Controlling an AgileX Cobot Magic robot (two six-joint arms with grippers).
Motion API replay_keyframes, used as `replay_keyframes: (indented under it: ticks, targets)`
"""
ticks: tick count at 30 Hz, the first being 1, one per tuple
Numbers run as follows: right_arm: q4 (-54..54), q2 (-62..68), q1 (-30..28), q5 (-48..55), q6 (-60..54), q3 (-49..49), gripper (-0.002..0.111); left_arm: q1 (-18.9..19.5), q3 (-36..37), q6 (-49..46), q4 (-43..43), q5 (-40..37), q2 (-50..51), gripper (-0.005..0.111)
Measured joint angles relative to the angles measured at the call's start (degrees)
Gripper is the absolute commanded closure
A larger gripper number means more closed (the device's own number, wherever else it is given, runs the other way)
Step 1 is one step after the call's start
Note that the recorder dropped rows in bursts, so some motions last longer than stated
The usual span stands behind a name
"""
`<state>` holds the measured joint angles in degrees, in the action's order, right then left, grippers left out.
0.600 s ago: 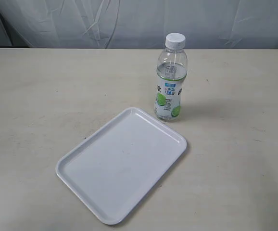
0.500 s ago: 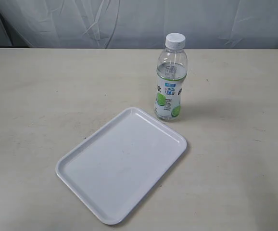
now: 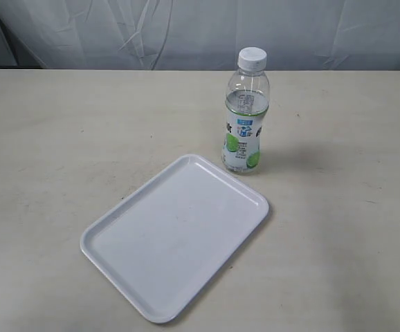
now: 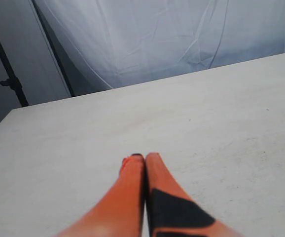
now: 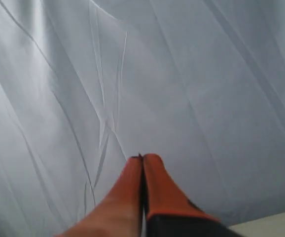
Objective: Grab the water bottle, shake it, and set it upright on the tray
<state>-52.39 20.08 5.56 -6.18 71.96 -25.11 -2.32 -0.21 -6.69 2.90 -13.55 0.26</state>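
Note:
The water bottle (image 3: pixel 246 114) stands upright on the table, clear with a white cap and a label with green fruit. It sits just beyond the far right corner of the white tray (image 3: pixel 117 228), which lies flat and holds nothing. Neither gripper shows in the exterior view. In the left wrist view my left gripper (image 4: pixel 145 157) is shut, its orange fingers pressed together over bare table, with nothing between them. My right gripper (image 5: pixel 143 157) is also shut and points at the white backdrop; neither bottle nor tray shows in its view.
The beige table (image 3: pixel 338 228) stretches wide around tray and bottle. A white cloth backdrop (image 3: pixel 186 31) hangs behind the table's far edge. A dark stand pole (image 4: pixel 7 81) rises beyond the table corner in the left wrist view.

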Motion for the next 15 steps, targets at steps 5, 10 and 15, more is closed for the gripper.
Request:
replay_keyframes:
  ticks: [5, 10, 15]
  targets:
    - [-22.65, 20.63, 0.0, -12.94, 15.0, -9.05, 0.109, 0.0, 0.0, 0.0, 0.0, 0.0, 0.0, 0.106]
    - [-44.12, 40.08, 0.54, -21.96, 37.97, -18.12, 0.109, 0.0, 0.0, 0.0, 0.0, 0.0, 0.0, 0.106]
    - [-47.37, 53.32, 3.79, -14.47, 40.23, -20.45, 0.109, 0.0, 0.0, 0.0, 0.0, 0.0, 0.0, 0.106]
